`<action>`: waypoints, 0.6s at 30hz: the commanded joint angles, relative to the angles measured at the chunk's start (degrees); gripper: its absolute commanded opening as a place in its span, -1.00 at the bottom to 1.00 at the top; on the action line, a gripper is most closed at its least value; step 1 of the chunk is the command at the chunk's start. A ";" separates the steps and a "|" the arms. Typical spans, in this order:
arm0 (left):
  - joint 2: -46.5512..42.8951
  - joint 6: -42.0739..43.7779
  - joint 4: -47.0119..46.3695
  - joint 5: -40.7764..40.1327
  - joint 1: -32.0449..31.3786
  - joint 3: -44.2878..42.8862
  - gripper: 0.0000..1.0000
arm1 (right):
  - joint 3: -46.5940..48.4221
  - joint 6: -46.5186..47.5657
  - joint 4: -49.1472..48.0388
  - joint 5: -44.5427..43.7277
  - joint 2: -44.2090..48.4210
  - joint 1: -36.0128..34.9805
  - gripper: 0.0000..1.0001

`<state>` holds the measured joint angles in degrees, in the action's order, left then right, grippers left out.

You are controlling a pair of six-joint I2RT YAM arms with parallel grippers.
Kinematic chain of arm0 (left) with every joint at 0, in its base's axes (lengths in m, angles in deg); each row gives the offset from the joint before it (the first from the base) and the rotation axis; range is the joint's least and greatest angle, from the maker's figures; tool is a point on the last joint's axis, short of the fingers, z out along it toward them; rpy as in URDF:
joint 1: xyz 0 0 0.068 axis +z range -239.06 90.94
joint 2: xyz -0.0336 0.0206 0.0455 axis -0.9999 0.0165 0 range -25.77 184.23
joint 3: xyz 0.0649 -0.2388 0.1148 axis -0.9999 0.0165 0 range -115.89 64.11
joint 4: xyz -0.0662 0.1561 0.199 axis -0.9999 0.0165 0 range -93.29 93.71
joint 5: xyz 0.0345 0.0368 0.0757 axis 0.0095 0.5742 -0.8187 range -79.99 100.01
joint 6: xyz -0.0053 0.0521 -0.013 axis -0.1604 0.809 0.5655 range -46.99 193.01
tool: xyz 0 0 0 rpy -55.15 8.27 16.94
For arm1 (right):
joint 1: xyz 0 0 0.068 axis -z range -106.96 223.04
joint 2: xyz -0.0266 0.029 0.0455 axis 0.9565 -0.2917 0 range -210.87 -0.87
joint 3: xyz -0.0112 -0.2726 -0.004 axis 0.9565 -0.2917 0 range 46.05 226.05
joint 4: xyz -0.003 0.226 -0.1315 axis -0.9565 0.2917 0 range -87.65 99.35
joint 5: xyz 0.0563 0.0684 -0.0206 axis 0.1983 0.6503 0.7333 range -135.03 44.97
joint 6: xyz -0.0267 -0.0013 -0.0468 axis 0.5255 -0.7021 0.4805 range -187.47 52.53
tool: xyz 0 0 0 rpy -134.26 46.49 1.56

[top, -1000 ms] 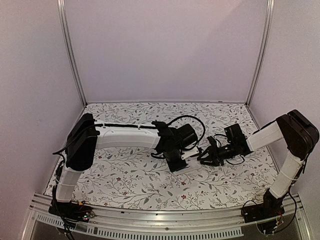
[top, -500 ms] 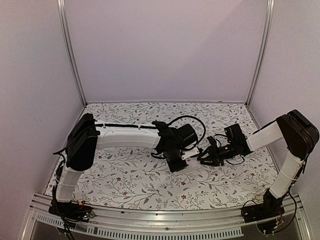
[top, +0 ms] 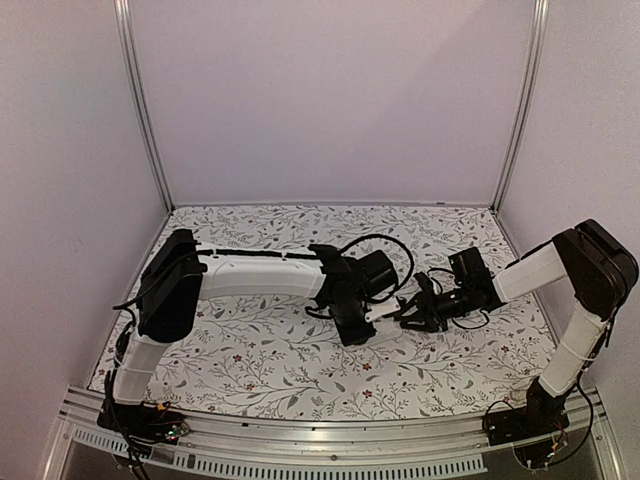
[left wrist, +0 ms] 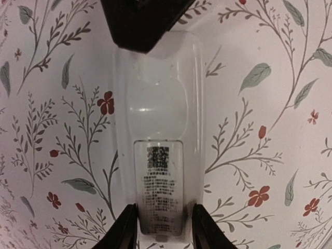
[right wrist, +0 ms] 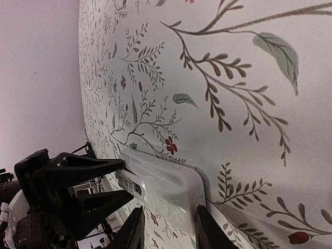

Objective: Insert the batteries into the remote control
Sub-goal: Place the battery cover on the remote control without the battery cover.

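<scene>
The white remote control [left wrist: 158,119] lies just above the flowered cloth with its back face up, showing a printed label with a code. My left gripper [left wrist: 162,228] is opening around the remote's label end, one finger on each long side. My right gripper [right wrist: 167,228] is shut on the opposite, rounded end of the remote [right wrist: 166,189]. In the top view the remote [top: 386,313] spans the short gap between the left gripper [top: 366,318] and the right gripper [top: 408,316] at mid-table. The batteries are not in view.
The flowered cloth [top: 270,350] covers the whole table. Pale walls with metal posts [top: 140,110] close in the left, back and right sides. Black cables [top: 385,240] loop above the left wrist. A metal rail [top: 300,440] runs along the near edge.
My left arm has shifted slightly to the right, bringing its gripper closer to the right gripper. The right arm has hardly moved.
</scene>
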<state>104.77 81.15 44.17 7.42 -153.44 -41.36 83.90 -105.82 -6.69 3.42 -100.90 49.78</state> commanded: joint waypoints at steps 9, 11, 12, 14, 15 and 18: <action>-1.21 0.13 -0.56 0.01 -0.35 -0.10 0.11 | -0.40 0.07 -0.54 0.77 1.15 -0.60 -0.33; -1.88 0.25 -1.18 -0.69 -0.31 0.00 0.19 | -0.40 0.13 -0.51 0.77 1.16 -0.67 -0.32; -2.13 0.33 -1.42 -1.05 -0.26 0.02 0.22 | -0.40 0.12 -0.52 0.73 1.20 -0.63 -0.32; -2.70 0.45 -2.07 -1.81 -0.15 0.05 0.24 | -0.40 0.12 -0.46 0.62 1.09 -0.64 -0.32; -3.20 0.39 -2.58 -1.87 -0.01 0.13 0.25 | -0.40 0.18 -0.47 0.60 1.18 -0.60 -0.32; -4.88 -0.01 -3.70 -1.51 0.51 0.41 0.26 | -0.40 0.12 -0.41 0.51 1.28 -0.62 -0.30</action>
<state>104.16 81.39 42.90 6.39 -153.39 -41.36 83.90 -105.79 -6.69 3.55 -100.90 49.75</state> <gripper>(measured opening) 0.626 0.346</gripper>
